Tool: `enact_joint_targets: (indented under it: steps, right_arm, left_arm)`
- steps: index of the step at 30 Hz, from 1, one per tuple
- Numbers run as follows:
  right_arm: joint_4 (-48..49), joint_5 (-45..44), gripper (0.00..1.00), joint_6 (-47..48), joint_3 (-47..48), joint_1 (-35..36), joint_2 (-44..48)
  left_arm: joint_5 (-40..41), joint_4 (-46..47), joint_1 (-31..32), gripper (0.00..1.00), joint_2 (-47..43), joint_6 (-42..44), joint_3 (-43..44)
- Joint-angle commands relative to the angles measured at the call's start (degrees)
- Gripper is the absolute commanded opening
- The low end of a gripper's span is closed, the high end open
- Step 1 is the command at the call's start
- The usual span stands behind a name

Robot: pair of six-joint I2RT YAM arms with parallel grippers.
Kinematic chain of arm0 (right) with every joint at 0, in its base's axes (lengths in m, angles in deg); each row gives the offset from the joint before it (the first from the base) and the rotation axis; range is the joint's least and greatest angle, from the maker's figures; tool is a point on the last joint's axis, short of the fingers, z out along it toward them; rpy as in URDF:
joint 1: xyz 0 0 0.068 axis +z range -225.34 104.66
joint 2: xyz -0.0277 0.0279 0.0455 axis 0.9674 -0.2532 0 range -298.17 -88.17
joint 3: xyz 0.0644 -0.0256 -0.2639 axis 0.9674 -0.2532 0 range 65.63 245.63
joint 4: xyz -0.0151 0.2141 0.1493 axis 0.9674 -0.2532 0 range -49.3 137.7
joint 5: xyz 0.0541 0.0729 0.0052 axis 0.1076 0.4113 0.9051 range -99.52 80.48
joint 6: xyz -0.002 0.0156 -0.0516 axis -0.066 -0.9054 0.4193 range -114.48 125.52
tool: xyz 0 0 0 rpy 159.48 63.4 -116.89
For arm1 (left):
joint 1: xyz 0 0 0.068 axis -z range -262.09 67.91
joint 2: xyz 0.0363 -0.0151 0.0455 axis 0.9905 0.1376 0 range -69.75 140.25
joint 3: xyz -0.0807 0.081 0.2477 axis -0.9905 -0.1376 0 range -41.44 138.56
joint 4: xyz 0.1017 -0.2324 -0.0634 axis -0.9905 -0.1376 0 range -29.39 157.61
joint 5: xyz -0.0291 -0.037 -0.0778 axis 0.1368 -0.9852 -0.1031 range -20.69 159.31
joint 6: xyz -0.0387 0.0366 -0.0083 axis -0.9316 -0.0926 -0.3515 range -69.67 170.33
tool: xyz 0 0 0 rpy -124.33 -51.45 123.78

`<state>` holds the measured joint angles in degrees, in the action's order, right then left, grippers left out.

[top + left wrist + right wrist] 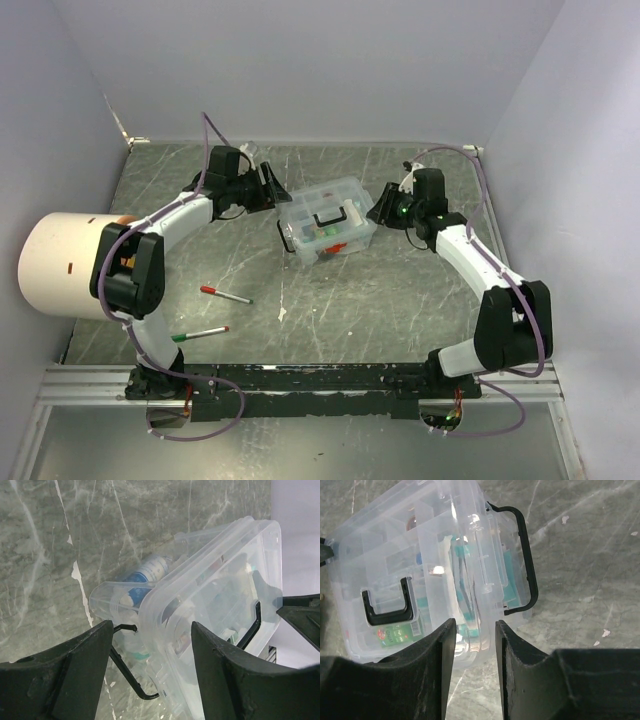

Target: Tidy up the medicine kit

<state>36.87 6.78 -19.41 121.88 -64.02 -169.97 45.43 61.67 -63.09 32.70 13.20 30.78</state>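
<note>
The medicine kit (306, 214) sits closed on the table (400, 300), a little beyond the middle, its black handle (336, 213) lying flat on the clear lid. Through the wall we see a blue-labelled bottle (147, 571) and packets inside. A black clip (527, 562) stands swung out from one end.

The right gripper (475, 625) is at the kit's right end, its fingers drawn close on either side of the lid's rim. We cannot tell whether they actually pinch it.

The left gripper (152, 627) is at the kit's far-left corner, fingers spread wide, with that corner lying between them.

To the near left lie a red pen (225, 295) and a green pen (200, 334), well apart from the kit. A big white cylinder (62, 262) stands at the left edge.
</note>
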Motion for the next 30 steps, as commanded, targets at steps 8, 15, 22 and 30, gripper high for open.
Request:
enact_joint_targets:
  steps: [8, 15, 22, 30]
  right_arm:
    - [-2.27, -5.08, 0.41, 0.25, 0.88, -0.09, -1.9]
    - [-2.96, -4.92, 0.44, -0.33, 5.08, -0.06, -4.72]
    - [-0.82, -2.07, 0.58, -1.14, 6.39, -0.09, -6.31]
    - [5.68, 1.02, 0.66, -0.91, 7.78, -0.18, -9.77]
  left_arm:
    - [6.89, -4.91, 0.33, 0.84, -3.65, 0.42, 1.86]
    - [6.55, -1.11, 0.33, 0.85, -8.52, -3.02, -4.42]
    - [1.44, 3.69, 1.34, 0.8, -8.19, -5.49, -8.45]
    - [1.84, 2.97, 3.05, 0.76, -4.86, -5.2, -7.71]
